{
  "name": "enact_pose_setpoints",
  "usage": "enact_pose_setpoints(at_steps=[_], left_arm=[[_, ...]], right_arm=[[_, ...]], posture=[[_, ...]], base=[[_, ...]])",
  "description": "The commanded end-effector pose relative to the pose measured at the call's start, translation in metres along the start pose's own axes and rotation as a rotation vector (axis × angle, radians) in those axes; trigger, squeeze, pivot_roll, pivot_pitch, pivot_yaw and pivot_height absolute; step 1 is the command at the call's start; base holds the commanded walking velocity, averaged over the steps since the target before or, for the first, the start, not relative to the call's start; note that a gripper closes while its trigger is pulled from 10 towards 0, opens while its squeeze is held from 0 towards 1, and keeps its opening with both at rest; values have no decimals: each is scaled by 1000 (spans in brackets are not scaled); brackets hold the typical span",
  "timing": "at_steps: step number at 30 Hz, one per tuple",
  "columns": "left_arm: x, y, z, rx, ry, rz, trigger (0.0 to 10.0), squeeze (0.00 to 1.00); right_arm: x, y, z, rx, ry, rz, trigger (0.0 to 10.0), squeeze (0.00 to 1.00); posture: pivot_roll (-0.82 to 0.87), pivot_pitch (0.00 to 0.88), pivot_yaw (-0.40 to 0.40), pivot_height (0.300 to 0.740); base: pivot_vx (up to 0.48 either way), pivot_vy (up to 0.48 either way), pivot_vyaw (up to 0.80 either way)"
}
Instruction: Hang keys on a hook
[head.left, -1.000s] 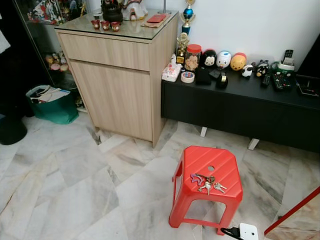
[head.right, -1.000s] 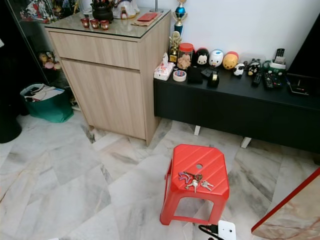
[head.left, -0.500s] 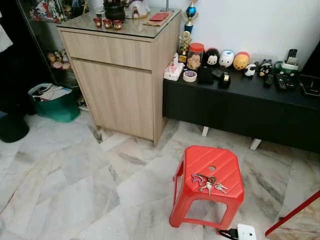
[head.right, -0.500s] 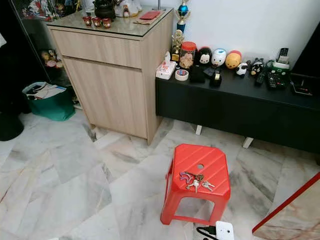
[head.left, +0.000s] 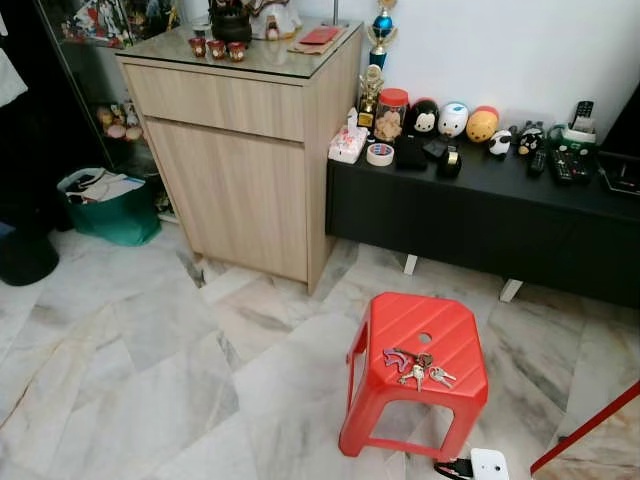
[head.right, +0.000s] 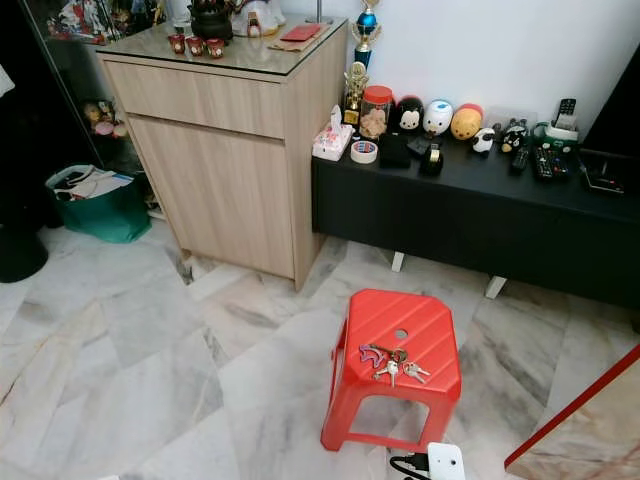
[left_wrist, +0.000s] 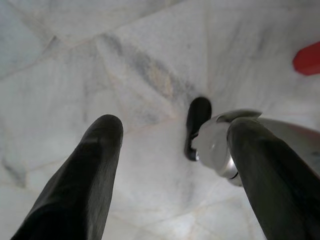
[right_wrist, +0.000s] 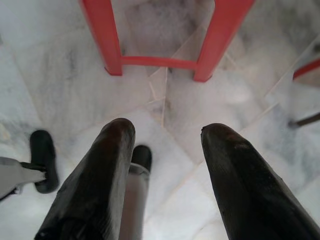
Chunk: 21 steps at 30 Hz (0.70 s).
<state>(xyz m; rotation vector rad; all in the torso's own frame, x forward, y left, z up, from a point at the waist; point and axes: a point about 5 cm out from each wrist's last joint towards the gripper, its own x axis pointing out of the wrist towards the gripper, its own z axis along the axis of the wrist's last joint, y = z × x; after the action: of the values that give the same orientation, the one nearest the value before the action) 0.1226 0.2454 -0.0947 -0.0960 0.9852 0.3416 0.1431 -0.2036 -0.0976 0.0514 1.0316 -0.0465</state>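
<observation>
Keys, one bunch, lie on one red stool; left gripper and right gripper both gape wide

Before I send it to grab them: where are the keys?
The keys lie on the red stool, near its front edge, ahead and to the right in the eye views, on the marble floor.

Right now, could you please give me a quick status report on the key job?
Left tool and right tool both open, hanging over the marble floor. Keys lying on the red stool, not yet picked up.
</observation>
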Motion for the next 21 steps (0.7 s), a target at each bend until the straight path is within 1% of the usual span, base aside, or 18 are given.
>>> enact_pose_setpoints(at_steps=[1,3,5,6,9,16,21], left_arm=[[0,-1,0,-21,-4,-3,10000,0],[0,-1,0,-20,-3,-4,10000,0],[0,-1,0,-17,-3,-5,10000,0],[0,-1,0,-15,-3,-5,10000,0],[0,0,-1,-10,-1,-6,10000,0],[0,0,-1,-6,-1,-8,10000,0],[0,1,1,-4,-6,-9,10000,0]], right_arm=[[0,-4,3,-37,-15,-13,10000,0],[-1,-5,2,-52,-13,-15,10000,0],[-1,-5,1,-43,-12,-18,10000,0],[-1,-5,0,-17,-9,-20,10000,0],[-1,-4,-1,-31,-3,-16,10000,0],[-1,-4,-2,-31,-2,-15,10000,0],[-1,-3,-2,-10,-6,-22,10000,0]], posture=[[69,0,-58,740],[73,0,-59,740],[74,0,-58,740],[73,0,-57,740],[67,0,-53,740],[69,0,-52,740],[71,0,-55,740]], base=[[300,0,400],[298,0,553],[296,0,569],[300,0,0],[300,0,0],[300,0,0],[299,0,0]])
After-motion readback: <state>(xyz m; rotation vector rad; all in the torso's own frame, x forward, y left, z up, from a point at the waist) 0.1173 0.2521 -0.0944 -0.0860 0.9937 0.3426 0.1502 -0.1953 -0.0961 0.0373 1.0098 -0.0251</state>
